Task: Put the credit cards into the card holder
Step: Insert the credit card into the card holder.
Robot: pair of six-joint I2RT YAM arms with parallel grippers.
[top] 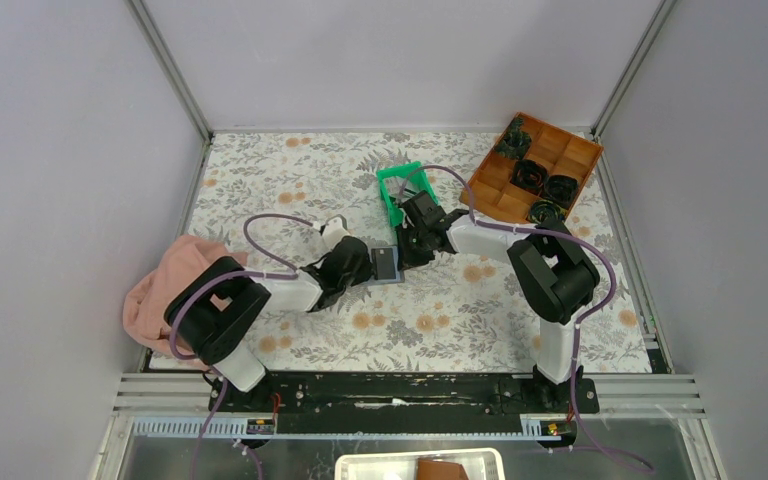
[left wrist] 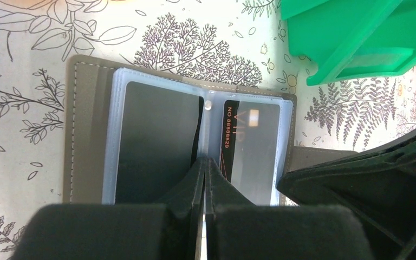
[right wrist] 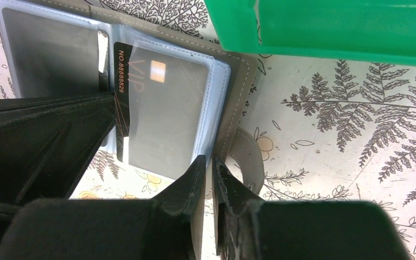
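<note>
The card holder (top: 385, 265) lies open on the floral table between both arms, its grey cover (left wrist: 86, 135) spread flat and its clear sleeves facing up. One dark credit card (left wrist: 157, 141) sits in the left sleeve. A black VIP credit card (left wrist: 228, 135) sits partly under the right sleeve. My left gripper (left wrist: 205, 162) is shut, its tips resting at the sleeves' middle fold. My right gripper (right wrist: 210, 162) is shut on the card holder's right edge (right wrist: 238, 103), with cover and sleeve between its fingers. In the top view the left gripper (top: 370, 268) and the right gripper (top: 405, 255) are at the holder with a gap between them.
A green plastic bin (top: 400, 190) stands just beyond the holder, close to the right arm. A brown compartment tray (top: 535, 170) with dark parts sits at the back right. A pink cloth (top: 170, 290) lies at the left edge.
</note>
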